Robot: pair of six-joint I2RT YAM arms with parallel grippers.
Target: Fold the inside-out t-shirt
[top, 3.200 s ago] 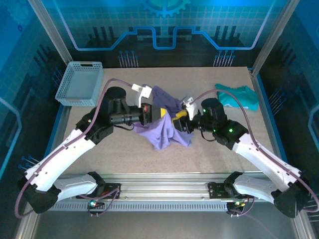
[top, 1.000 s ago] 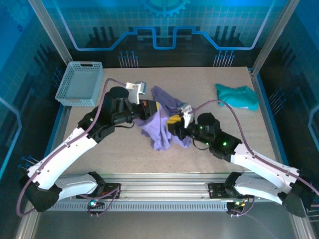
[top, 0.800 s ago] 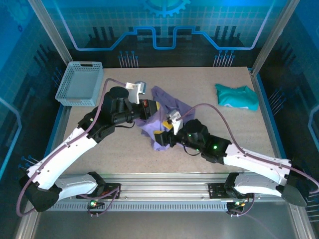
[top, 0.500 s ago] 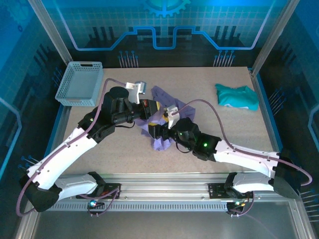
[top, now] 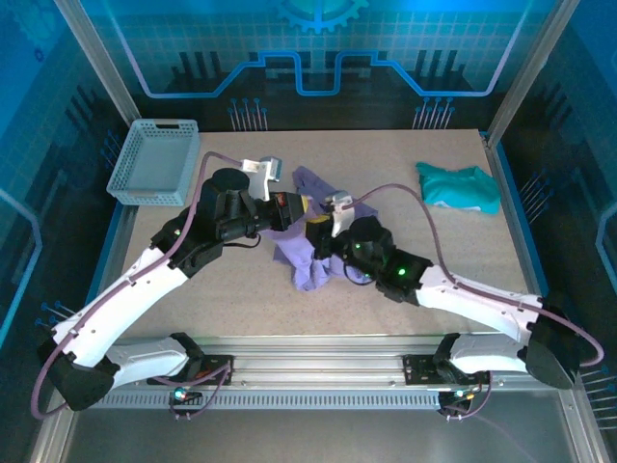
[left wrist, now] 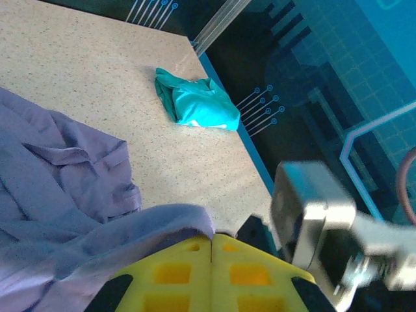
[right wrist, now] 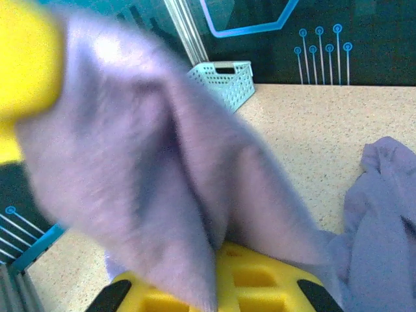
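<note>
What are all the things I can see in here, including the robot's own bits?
t-shirt: one, lavender-purple, crumpled in the middle of the table between the two arms
small garment: one, teal-green, bunched up at the table's far right
basket: one, pale blue-grey, at the table's far left corner
table: one, speckled beige, under everything
left arm: one, white and black, reaching in from the near edge
right arm: one, white and black, reaching in from the near edge
left tool: one, yellow fingers, shut on a fold of the t-shirt
right tool: one, yellow fingers, shut on the t-shirt, close beside the left tool
</note>
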